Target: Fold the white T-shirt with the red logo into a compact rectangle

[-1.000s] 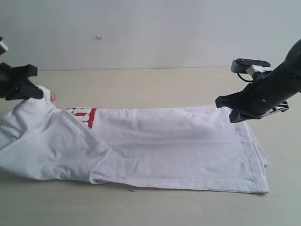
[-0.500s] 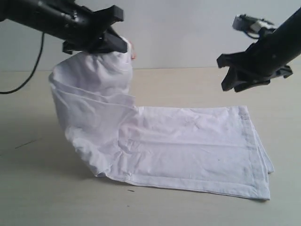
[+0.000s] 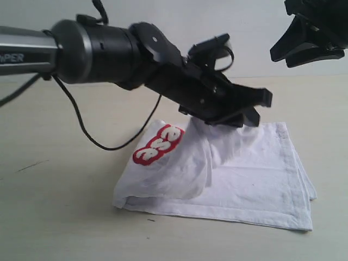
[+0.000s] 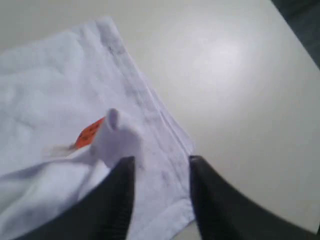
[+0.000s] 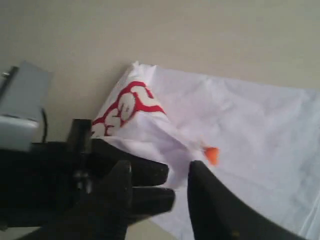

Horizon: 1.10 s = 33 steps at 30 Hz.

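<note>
White T-shirt (image 3: 255, 179) lies folded on desk (image 3: 65, 217). Red logo (image 3: 157, 144) faces up on top flap, at left end. Left gripper (image 3: 254, 109) extends across, low over shirt's middle, jaws parted, nothing clamped. Raised bump of shirt cloth beside orange tag (image 4: 90, 132) stands just beyond its jaws. Right gripper (image 3: 307, 46) high at right, well apart from shirt, jaws parted, empty.

Our exterior camera sits low and near, facing across the table (image 3: 65, 217) toward the wall (image 3: 244, 22). Our 2 wrist cameras look down: the left close over the white T-shirt (image 4: 45, 85), the right from higher up. All 3 views share the shirt; both wrist views share its orange tag (image 4: 90, 133); exterior and right wrist share the red logo (image 3: 159, 144).
</note>
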{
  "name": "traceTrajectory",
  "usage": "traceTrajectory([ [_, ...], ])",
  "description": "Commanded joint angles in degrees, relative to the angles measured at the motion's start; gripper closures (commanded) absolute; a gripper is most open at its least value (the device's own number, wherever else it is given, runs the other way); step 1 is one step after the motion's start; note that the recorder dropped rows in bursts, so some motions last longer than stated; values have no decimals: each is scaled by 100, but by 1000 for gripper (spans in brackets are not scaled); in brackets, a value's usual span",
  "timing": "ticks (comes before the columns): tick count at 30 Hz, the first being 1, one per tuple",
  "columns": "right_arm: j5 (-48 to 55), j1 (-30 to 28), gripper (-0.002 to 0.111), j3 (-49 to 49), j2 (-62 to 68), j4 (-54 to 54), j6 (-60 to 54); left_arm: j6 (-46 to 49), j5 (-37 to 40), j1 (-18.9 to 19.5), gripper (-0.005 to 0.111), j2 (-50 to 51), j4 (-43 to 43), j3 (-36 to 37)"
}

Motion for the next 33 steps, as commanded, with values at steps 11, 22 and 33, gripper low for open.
traceTrajectory([
  [11, -1127, -2, 70, 1383, 144, -459, -169, -2009, 798, 521, 61, -672, 3137, -88],
  [22, -834, -2, 62, 1813, 1014, -717, -300, -2311, 876, 906, 61, -1921, 4345, 1069],
  [33, -955, -2, 50, 1891, 1783, 333, -1084, -2323, 896, 1106, 61, -2815, 4363, 1892],
])
